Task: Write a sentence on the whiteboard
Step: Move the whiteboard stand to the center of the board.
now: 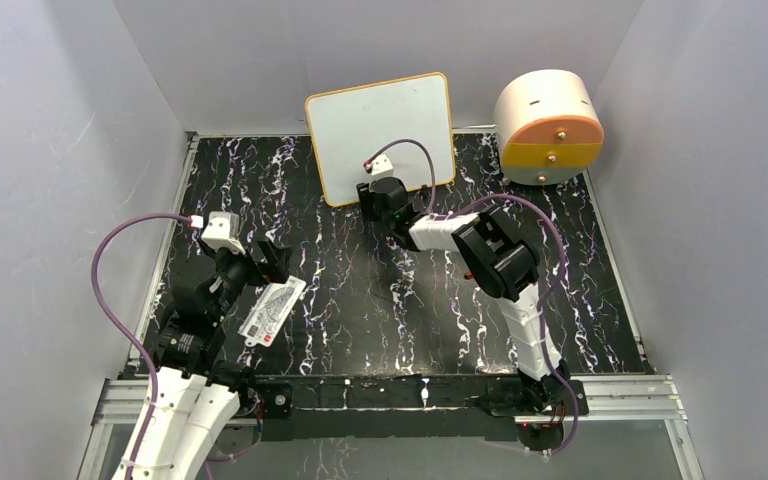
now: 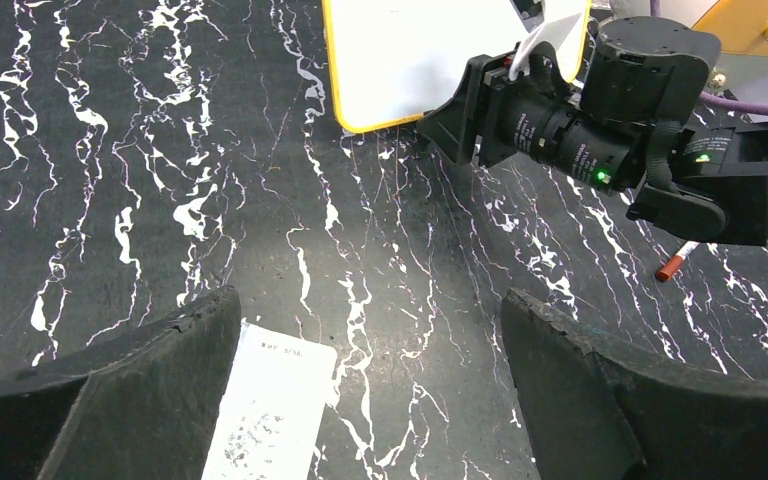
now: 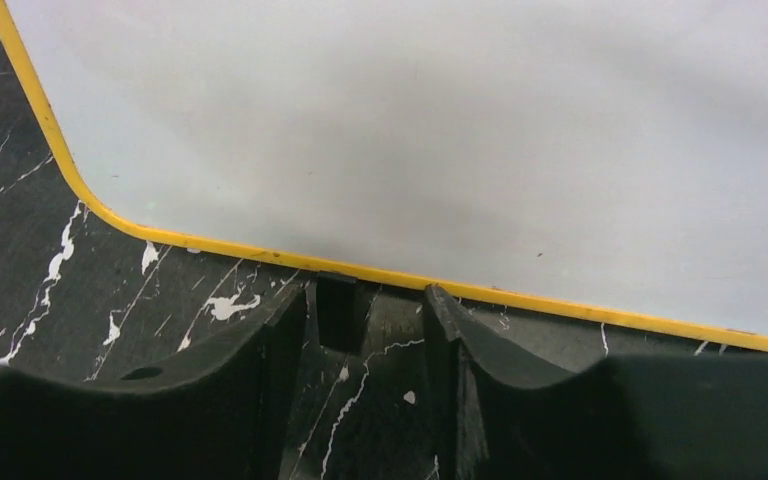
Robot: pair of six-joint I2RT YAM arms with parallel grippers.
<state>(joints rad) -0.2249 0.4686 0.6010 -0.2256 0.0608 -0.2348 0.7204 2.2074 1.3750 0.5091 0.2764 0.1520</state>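
Right now the whiteboard (image 1: 380, 130) stands at the far edge of the surface (image 1: 600, 300), approx mid-width. It has an orange-yellow frame & leans back twd the rear wall. Its face shows plain white in the top & right-wrist views.

The right gripper (image 3: 366, 305) sits low at the board's bottom edge, not far from the lower rounded corner seen in the right-wrist view. Its jaws are part-way parted w/ a gap showing btwn them. A small black foot (image 3: 338, 312) of the board sits at that gap, by the tips. One jaw is just beside the foot & the other stands apart, so nothing looks clamped.

The left gripper (image 2: 370, 305) hovers over the near-left part of the surface, jaws released & spread wide, holding nothing. A white printed card (image 2: 275, 400) lies flat on the surface below it, twd the near-left corner, w/ one end tucked under one jaw in the left-wrist view.

A thin pen-like item w/ red tip (image 2: 672, 265) lies on the surface under the right arm, mostly hidden. A cream drum w/ orange front (image 1: 548, 125) sits at the far-right corner, near the board but apart from it.
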